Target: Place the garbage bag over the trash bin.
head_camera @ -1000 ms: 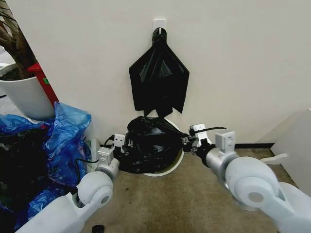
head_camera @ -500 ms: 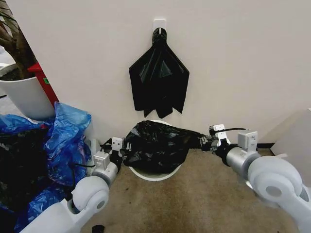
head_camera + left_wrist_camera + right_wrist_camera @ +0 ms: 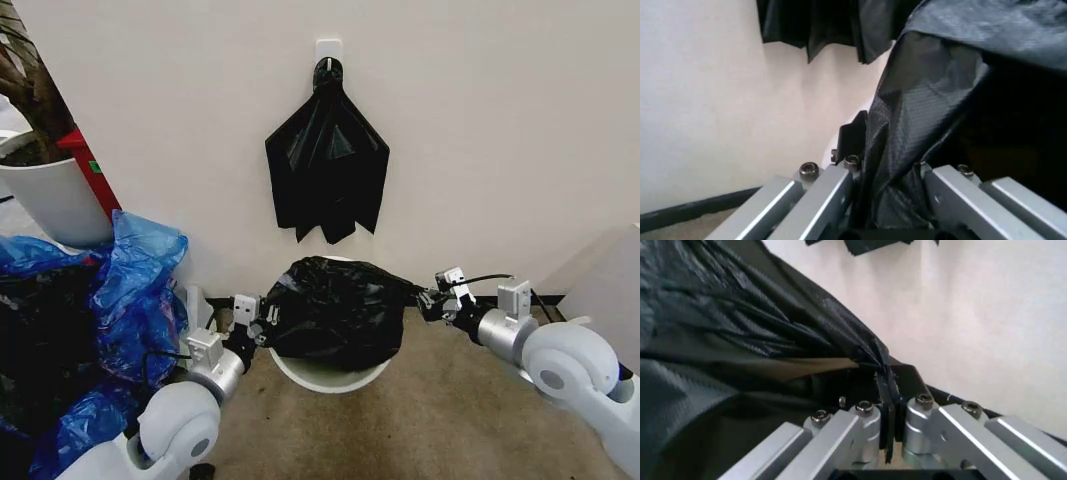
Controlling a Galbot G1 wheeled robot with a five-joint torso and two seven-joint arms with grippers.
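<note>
Pale wall (image 3: 500, 120), tan carpet (image 3: 440, 410)

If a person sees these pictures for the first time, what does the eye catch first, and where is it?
Most striking is the glossy black plastic garbage bag stretched between the two grippers over the small round white plastic trash bin, at the foot of the wall. The left gripper and the right gripper are each shut on one side of it. Above, more black bags hang from a white wall hook, and crumpled blue translucent bags lie at left.
</note>
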